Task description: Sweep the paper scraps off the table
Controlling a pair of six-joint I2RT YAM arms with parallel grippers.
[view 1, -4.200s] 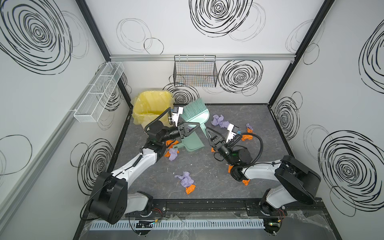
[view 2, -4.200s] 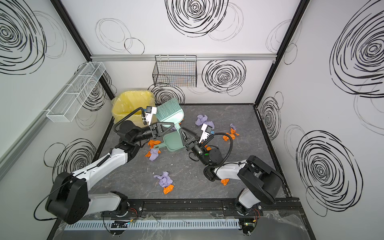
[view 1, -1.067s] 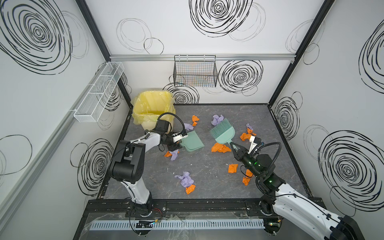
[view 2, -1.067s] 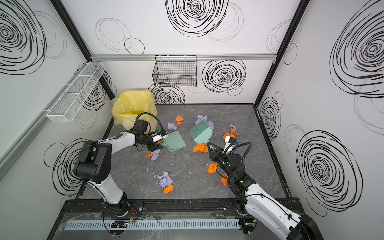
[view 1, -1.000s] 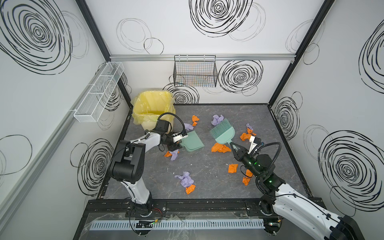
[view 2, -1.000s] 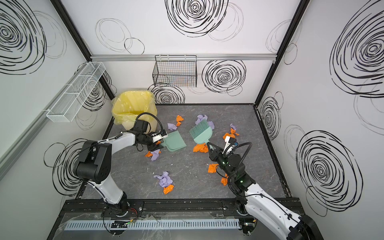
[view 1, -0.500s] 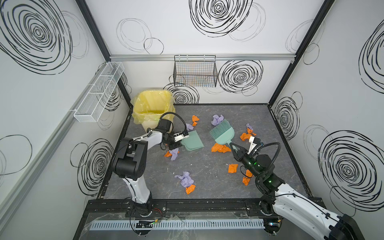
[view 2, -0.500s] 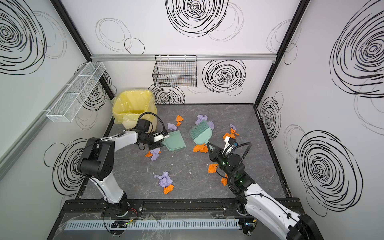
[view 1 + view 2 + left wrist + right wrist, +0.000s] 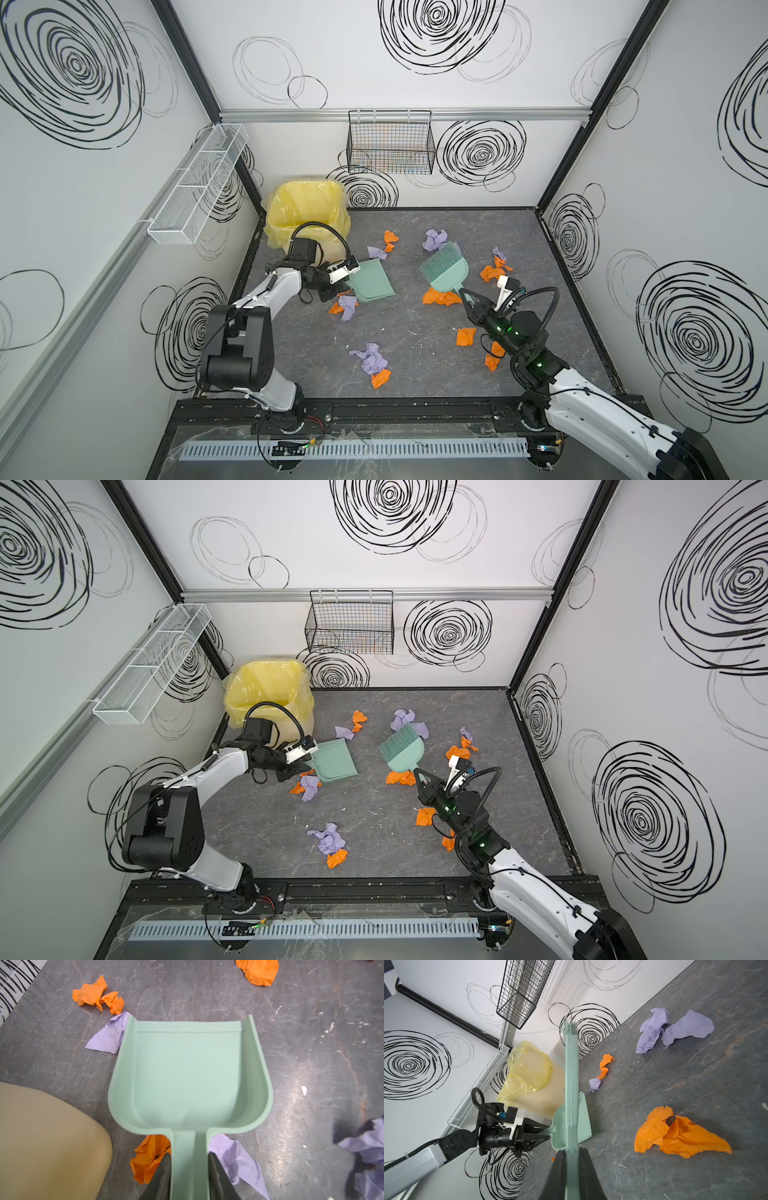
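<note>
Roughly fifteen crumpled orange and lilac paper scraps point(image 9: 440, 297) lay scattered across the dark grey, marble-veined table point(image 9: 415, 332), several touching or just beside the pale green plastic dustpan point(image 9: 191, 1076), which was moving near the yellow-lined bin point(image 9: 299, 203). The left gripper point(image 9: 189, 1154) was clamped on the dustpan's handle, one finger against each side. The right gripper point(image 9: 572, 1151) was clenched on the handle of the pale green plastic hand brush point(image 9: 446, 272), an orange scrap beside it.

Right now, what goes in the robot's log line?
left fingers: grip green plastic dustpan | right fingers: grip green plastic brush | crumpled orange and lilac paper scraps: on grey table
</note>
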